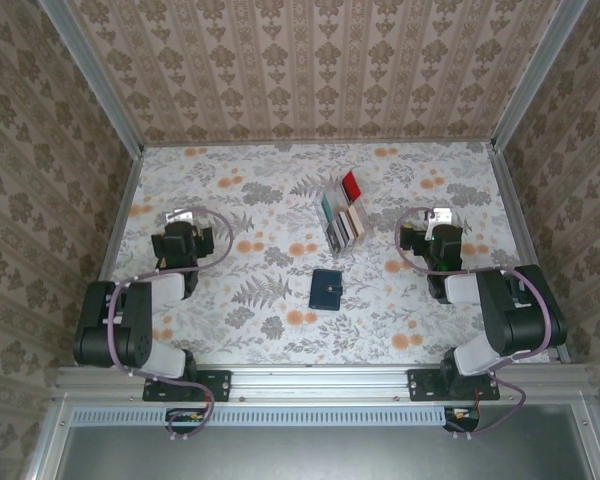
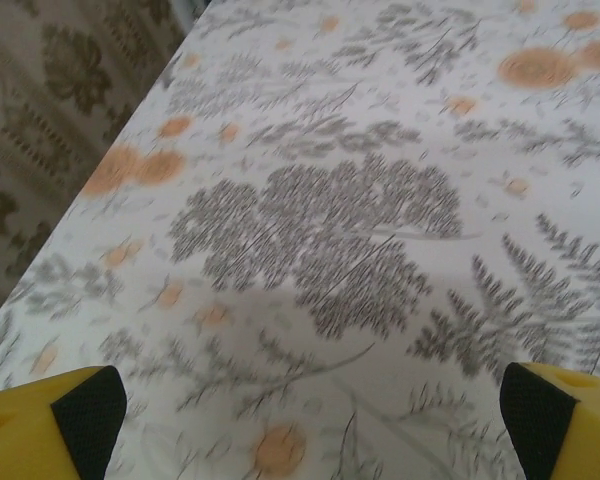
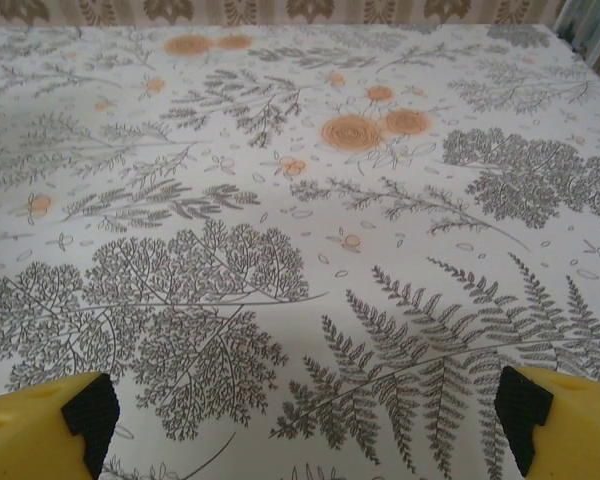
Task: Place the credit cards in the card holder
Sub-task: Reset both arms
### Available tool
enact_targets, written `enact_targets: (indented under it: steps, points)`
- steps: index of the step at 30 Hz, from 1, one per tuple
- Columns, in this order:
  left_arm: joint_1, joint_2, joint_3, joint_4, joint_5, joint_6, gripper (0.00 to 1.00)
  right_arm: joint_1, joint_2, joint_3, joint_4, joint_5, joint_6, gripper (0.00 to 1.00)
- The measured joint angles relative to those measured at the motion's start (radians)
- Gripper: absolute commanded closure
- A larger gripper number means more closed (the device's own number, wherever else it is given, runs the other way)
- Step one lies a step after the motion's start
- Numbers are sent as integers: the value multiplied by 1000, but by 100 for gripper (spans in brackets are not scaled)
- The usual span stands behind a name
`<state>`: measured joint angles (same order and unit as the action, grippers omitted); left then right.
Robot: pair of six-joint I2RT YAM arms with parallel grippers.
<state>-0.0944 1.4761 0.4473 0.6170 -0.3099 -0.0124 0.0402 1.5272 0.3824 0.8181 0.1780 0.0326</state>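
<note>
Two arms: the left arm and right arm sit folded at the lower corners of the overhead frame, well apart from the cards. The left arm is already moving, with the job barely begun.
Left gripper: the left gripper hangs over bare cloth at centre left. Its yellow fingers with black ribbed pads stand wide apart at the bottom corners of its own camera's frame, nothing between them.
Right gripper: the right gripper mirrors it at centre right, fingers spread just as wide and dark pads empty above printed ferns.
Credit cards: the credit cards, thin stiff plastic in red, teal, tan and pale grey, stand on edge just above centre of the overhead frame. Standing upright probably leaves their top edges free for a pinch.
Rack: a clear slotted rack holds them in a slanted row, each card in its own slot.
Card holder: the card holder, a small dark navy wallet, lies flat and shut at centre frame, just below the rack and between the two arms. It likely needs opening before any card goes in.
Table: the table wears a smooth white cloth printed with grey ferns and orange blooms.
Walls: patterned beige wallpaper lines all three sides.
</note>
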Motion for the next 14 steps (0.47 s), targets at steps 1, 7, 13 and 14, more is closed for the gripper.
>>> enact_targets:
  steps: [1, 7, 13, 14]
  points:
    - [5, 13, -1, 18, 20, 8, 0, -2, 0, 0, 6, 0, 0, 1]
    - [42, 57, -78, 200, 79, 18, 0, -2, 0, 0, 14, -3, 0, 0]
    - [37, 61, -77, 240, 78, 18, 0, -2, 0, 2, 16, -3, 0, 0]
    - [37, 61, -77, 245, 78, 18, 0, -2, 0, 2, 17, -3, 0, 1]
